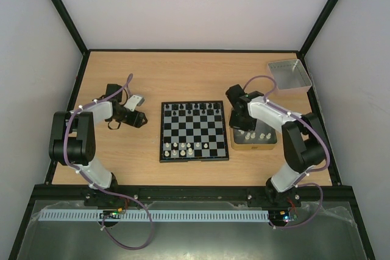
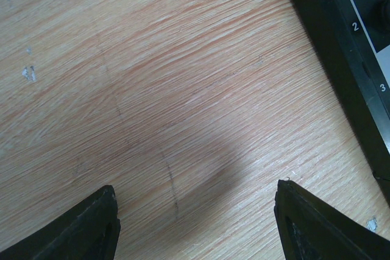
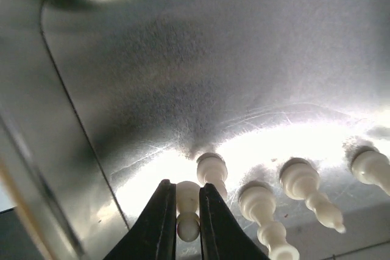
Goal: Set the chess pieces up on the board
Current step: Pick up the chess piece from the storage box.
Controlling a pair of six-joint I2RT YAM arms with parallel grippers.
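Right end effector point(image 3: 184, 190) closed narrowly on one white piece point(image 3: 187, 210), gripped in the tray point(image 3: 183, 59) for transfer | left end effector point(image 2: 195, 190) spread wide, empty, parked over bench point(image 2: 152, 59) beside the board point(image 1: 194, 131) | near white rank judged incomplete.

Checkered board point(image 1: 195, 131) flat, black chess pieces point(image 1: 194, 109) along far rows, white pieces point(image 1: 183, 148) nearside, cream pieces point(image 1: 256, 134) off-board rightward.

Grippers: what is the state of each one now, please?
Left gripper: open, holding nothing, above the table.
Right gripper: closed on a white chess piece in the tray.
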